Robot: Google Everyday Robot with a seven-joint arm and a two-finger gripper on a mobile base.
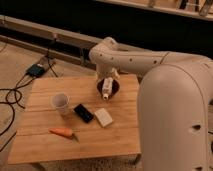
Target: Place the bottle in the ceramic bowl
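The dark maroon ceramic bowl [114,91] sits at the back of the wooden table [45,147], right of its middle. The pale whitish bottle [106,88] lies tilted in the bowl, its upper end leaning over the rim. My gripper [108,75] hangs from the white arm directly above the bowl and the bottle's top. The arm's wrist hides the bowl's far rim.
A white cup [61,103] stands left of centre. A black flat object [83,112] and a flat white block [104,117] lie in the middle. A carrot [62,132] lies near the front. My white body [175,120] fills the right side. Cables and a blue box [36,70] lie on the floor at the left.
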